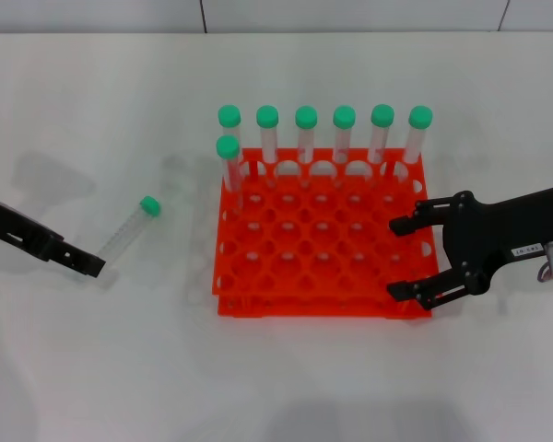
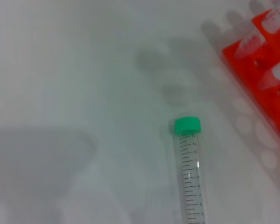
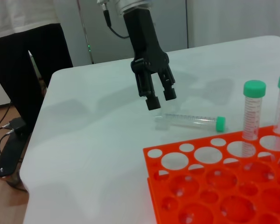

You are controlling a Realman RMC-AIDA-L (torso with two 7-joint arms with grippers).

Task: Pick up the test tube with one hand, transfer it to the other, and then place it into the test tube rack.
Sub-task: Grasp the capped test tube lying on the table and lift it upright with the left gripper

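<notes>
Slim clear plastic test tube with green cap (image 1: 129,231) lying flat on white table (image 1: 92,368) left of bright orange-red square rack (image 1: 323,276), unlabelled black left gripper (image 1: 94,267) just above its bottom end, fingers wide open, empty, labelled black right gripper (image 1: 401,258) wide open over rack's right edge, seven capped tubes (image 1: 306,138) upright along rack's far side.

Orange-red rack (image 1: 323,267) (green-capped clear tubes (image 1: 306,138)).

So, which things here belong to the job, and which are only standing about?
For the job:
- lying tube on the table
- left gripper, just above the tube's clear end, jaws wide open
- right gripper, open over the rack's right edge
- orange rack

Standing about:
- seven capped tubes already upright in the rack
- white table
</notes>
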